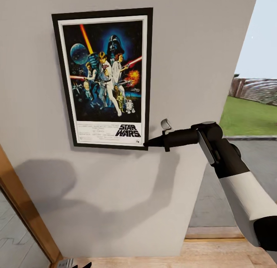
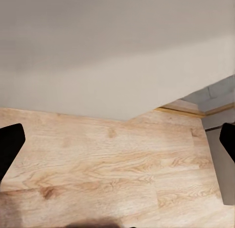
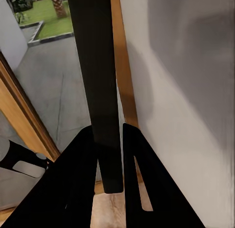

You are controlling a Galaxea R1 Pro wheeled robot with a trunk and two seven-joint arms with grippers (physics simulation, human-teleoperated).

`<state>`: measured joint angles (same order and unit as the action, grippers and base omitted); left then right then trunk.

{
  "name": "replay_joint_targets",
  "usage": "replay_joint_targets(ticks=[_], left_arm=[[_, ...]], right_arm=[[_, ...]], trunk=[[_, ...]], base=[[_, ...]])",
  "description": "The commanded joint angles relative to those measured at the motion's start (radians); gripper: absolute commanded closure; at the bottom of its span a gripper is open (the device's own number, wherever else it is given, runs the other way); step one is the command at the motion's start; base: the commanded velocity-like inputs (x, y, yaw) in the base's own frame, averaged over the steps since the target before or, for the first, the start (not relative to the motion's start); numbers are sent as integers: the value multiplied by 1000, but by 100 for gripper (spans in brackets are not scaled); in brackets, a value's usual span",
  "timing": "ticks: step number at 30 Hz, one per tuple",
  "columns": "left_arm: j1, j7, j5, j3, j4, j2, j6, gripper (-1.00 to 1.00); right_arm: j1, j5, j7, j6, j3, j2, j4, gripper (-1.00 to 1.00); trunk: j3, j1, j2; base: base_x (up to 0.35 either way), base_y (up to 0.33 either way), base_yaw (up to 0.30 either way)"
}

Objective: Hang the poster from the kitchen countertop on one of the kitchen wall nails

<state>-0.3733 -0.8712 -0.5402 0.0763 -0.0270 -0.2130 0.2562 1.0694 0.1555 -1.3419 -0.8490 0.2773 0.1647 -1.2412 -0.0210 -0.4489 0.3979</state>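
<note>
My right gripper has its jaws pinching the poster's lower right corner by the frame edge, holding it in front of the wall so it can catch a nail. My left gripper hangs spread over the floor.

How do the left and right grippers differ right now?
The right gripper is raised at the wall, shut on the poster at its lower corner; the left gripper points at the wood floor, holding nothing. The right's fingers sit close on the black frame edge; the left's are spread wide. Both have black fingers.
</note>
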Motion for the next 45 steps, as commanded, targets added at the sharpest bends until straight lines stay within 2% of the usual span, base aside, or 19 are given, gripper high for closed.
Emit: replay_joint_targets(ticks=[1,45], left_arm=[[-1,-2,-6,8,1,0,6,-100],[-1,-2,-6,8,1,-5,6,-100]], right_arm=[[1,7,0,-10,2,1,0,100],[1,7,2,-10,2,1,2,100]], trunk=[[-2,-1,2],[-2,-1,2]], base=[[81,0,0],[23,0,0]])
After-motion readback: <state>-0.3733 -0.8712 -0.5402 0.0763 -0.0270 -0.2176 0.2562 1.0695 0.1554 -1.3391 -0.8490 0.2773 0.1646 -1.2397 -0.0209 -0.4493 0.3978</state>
